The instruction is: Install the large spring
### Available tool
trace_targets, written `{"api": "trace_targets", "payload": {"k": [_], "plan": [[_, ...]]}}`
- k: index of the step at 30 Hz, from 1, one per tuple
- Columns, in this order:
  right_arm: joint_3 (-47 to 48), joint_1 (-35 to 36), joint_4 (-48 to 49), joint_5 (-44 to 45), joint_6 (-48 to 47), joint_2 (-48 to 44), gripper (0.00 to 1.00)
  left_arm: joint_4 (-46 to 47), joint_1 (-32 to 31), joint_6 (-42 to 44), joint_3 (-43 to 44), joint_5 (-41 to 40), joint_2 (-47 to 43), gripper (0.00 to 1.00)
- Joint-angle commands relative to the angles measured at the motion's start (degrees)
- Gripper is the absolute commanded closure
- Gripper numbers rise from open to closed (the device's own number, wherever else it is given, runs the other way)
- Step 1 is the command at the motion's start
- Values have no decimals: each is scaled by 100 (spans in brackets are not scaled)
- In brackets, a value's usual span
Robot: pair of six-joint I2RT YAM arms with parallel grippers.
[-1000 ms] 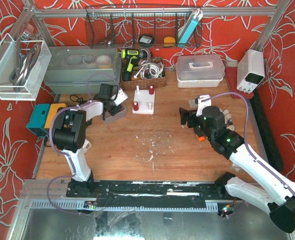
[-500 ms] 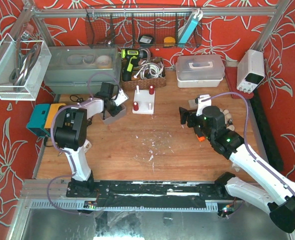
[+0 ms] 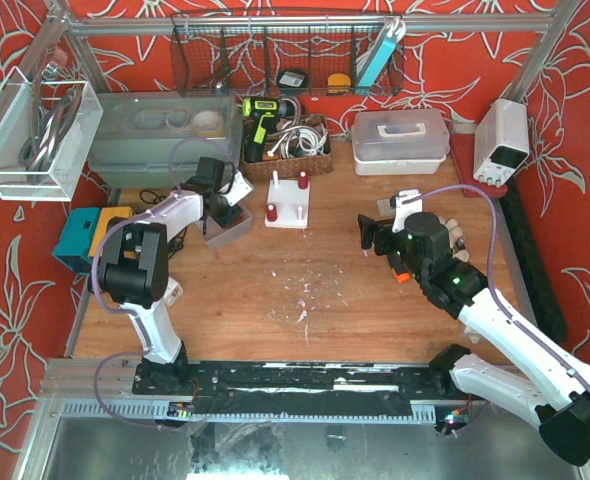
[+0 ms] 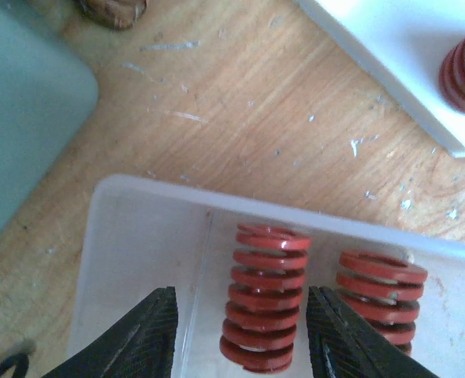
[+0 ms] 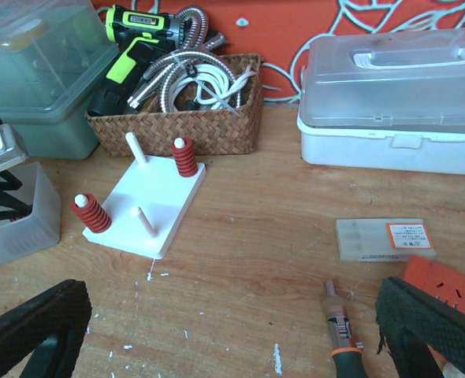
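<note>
**Left hand** [image 4: 240, 315]: lowered into the bin [image 4: 138, 236]. Fingers [image 4: 150, 335] are apart and straddle the spring. A gap shows at one finger. The other finger sits at the coil's edge, contact not certain.

**Spring** [image 4: 264, 298]: red, inside the clear bin, between the left hand's fingers.

**Second spring** [image 4: 378, 295]: red, same bin, just outside one finger of the left hand.

**Board** [image 5: 158, 206]: white, on the counter [image 5: 240, 260], just beyond the left hand, and ahead and left of the right hand. It has four pegs [image 5: 134, 146]. Two carry red coils and two are bare.

**Right hand** [image 5: 232, 331]: above the counter, well apart from the bin. Fingers are spread wide and hold nothing.
</note>
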Motion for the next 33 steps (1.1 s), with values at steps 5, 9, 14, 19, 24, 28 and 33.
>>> {"api": "trace_targets", "payload": {"k": [5,9,14,19,24,28,33], "plan": [[-55,-14,71,54,20,-87,1,128,48,-19,-187,-387,-76,50],[-54,-18,71,58,21,-92,1,369,40,105,-175,-359,-33,47],[-58,-17,65,77,12,-91,1,357,39,171,-111,-203,281,47],[-61,-14,69,96,8,-87,1,209,39,268,-152,-239,553,48],[-62,-12,83,87,21,-67,1,154,41,297,-173,-353,784,48],[-79,-18,103,87,29,-47,1,147,48,314,-134,-348,858,51],[-88,-12,116,87,29,-43,1,63,66,328,-143,-362,883,49]]}}
